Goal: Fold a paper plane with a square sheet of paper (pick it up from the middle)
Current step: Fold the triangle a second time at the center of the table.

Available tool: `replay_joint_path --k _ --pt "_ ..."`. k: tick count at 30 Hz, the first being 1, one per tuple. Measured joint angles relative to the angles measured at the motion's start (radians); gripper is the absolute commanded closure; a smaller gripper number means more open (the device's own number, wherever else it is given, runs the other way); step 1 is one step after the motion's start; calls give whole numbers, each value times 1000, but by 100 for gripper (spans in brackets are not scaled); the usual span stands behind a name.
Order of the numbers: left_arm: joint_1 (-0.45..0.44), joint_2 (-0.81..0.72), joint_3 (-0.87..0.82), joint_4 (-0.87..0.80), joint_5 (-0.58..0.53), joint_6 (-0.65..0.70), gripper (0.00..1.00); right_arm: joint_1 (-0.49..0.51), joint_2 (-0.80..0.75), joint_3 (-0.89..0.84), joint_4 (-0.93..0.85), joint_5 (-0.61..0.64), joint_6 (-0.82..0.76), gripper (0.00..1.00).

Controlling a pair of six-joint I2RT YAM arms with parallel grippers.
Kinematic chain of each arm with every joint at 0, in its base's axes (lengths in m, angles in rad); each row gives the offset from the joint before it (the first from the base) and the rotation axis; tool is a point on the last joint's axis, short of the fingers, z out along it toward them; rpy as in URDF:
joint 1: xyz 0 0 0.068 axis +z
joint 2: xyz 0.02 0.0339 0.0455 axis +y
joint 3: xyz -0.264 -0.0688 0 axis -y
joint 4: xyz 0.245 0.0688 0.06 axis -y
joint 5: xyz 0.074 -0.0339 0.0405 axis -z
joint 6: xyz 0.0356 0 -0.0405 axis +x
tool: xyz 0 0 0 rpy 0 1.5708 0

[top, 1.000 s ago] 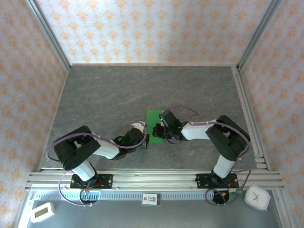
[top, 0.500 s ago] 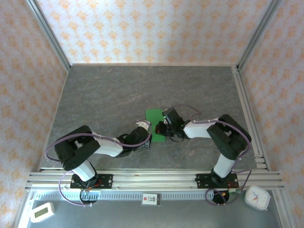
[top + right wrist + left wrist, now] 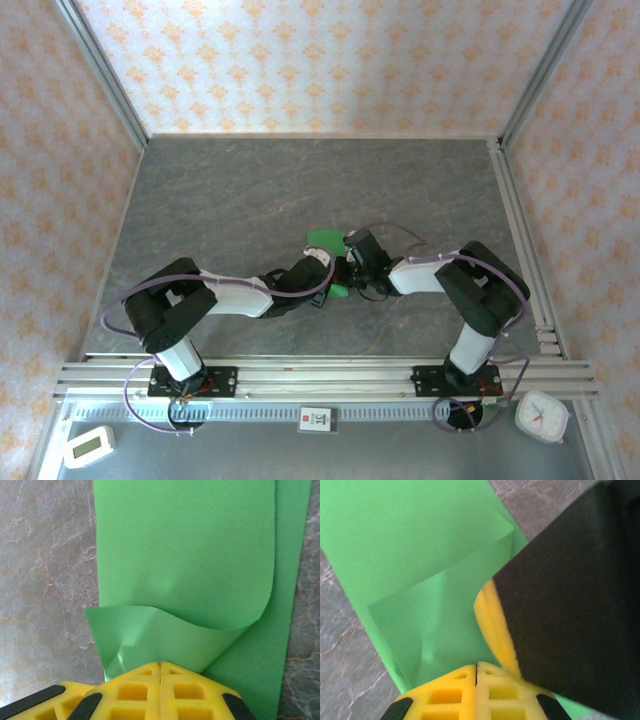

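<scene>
Nearest, at the bottom edge of its own wrist view, the left tool has its yellow tips pressed together. The right tool, bottom centre of its view, is closed the same way (whether either nips any paper I cannot tell). Just beyond both tips the green sheet lies on the grey counter, half-folded, with one flap curling up loose. Its long side runs straight away from the right tool, up the frame. I'd judge that arm better lined up to press the flap flat.
</scene>
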State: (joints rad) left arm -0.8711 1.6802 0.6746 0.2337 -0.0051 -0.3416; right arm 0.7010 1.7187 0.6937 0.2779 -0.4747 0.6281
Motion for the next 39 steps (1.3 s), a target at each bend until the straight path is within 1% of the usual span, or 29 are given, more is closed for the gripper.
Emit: replay_joint_path --k 4,10,14,25,34,39 --pt "-1 6 -2 13 1 -1 100 -5 0 31 -58 4 -12 100" --pt "-6 3 -53 101 0 -27 100 -16 37 140 -208 8 -66 100" --pt "-6 3 -76 146 1 -35 100 -32 58 192 -267 7 -98 100" --pt "-6 3 -89 174 1 -35 100 -106 79 210 -274 -35 -136 100" --pt "-6 5 -94 186 5 -47 100 -156 101 210 -261 -124 -162 100" --pt "-6 8 -94 194 9 -50 100 -196 130 238 -268 -177 -179 100"
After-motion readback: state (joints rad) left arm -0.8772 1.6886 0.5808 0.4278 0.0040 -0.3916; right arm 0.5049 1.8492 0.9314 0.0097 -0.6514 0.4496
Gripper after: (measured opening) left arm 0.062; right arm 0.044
